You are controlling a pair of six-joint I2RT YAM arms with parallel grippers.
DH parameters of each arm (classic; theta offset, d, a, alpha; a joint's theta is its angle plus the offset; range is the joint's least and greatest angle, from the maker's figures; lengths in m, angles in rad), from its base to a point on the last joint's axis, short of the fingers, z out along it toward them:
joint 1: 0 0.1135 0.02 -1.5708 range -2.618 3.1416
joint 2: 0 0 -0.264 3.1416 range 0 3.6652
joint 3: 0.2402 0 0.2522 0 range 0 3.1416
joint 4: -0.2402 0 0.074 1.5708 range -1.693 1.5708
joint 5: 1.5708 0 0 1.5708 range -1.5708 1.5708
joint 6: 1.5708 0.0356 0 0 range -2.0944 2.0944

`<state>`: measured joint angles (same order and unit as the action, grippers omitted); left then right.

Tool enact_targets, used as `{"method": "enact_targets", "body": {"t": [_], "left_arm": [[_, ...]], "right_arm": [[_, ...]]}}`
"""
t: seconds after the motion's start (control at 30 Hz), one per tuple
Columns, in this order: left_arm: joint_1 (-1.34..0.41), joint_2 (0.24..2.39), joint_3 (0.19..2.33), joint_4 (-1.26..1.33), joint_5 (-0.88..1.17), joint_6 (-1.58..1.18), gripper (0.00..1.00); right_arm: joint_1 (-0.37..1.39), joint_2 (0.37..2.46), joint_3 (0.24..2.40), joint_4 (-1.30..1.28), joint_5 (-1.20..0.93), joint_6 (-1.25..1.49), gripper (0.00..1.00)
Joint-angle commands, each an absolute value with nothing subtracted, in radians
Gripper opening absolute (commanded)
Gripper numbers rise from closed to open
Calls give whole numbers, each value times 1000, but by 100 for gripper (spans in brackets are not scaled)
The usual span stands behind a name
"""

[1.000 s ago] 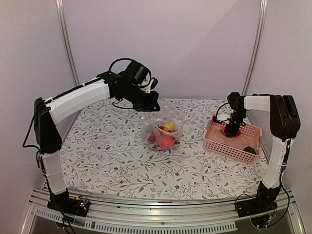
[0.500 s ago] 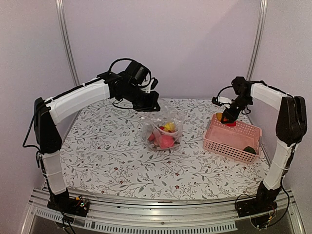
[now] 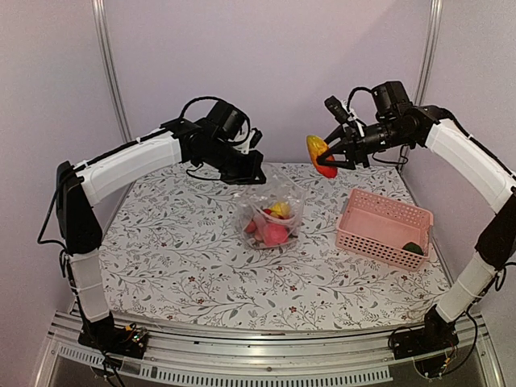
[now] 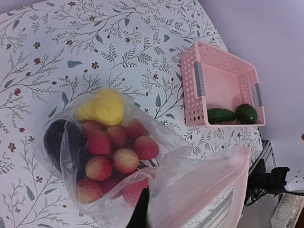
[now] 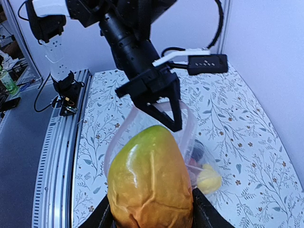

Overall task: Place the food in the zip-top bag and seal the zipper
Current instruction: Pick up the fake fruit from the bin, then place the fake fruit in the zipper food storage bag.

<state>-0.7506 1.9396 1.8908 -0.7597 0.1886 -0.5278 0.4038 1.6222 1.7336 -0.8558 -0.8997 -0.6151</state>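
The toy mango point(image 3: 321, 155) hangs in the air, clamped in the right fingers point(image 3: 332, 153), at one o'clock from the zip-top bag point(image 3: 270, 214) on the desk point(image 3: 177, 242); the left fingers point(image 3: 248, 174) pinch its raised rim, pink basket point(image 3: 385, 226) at three o'clock.

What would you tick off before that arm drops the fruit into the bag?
1. Grip on the orange-yellow fruit: ok, the right gripper is shut around it in the air.
2. Bag mouth held up: ok, the left gripper pinches the rim of the zip-top bag.
3. Mouth wide enough for this fruit: cannot tell.
4. Fruit above the mouth: not ok, it hangs off toward the basket.
5. Basket emptied: not ok, green pieces lie in it.
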Motion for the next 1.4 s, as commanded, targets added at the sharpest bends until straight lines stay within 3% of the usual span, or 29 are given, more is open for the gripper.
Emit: {"method": "enact_targets", "body": {"t": [0.0,0.13,0.3,0.47,0.87,1.1,1.2,1.37], "left_arm": [[-736,1944,1899,-740,197,-524,0],[-735,1938,1896,-740,193,-523,0],[-734,1930,1892,-741,193,-523,0],[-731,1915,1875,-741,184,-518,0],[-728,1899,1853,-729,182,-512,0],[-727,1907,1845,-729,187,-508,0],[-727,1912,1850,-730,185,-500,0],[-727,1930,1871,-749,183,-466,0]], "right_arm": [[514,1635,1715,-716,-997,-512,40],[581,1688,1716,-659,-972,-505,43],[603,1759,1722,-623,-898,-484,71],[603,1741,1722,-623,-834,-470,80],[512,1591,1630,-787,-644,-495,72],[468,1519,1562,-954,-538,-606,56],[527,1480,1528,-967,-459,-649,53],[737,1505,1571,-919,-325,-676,56]]}}
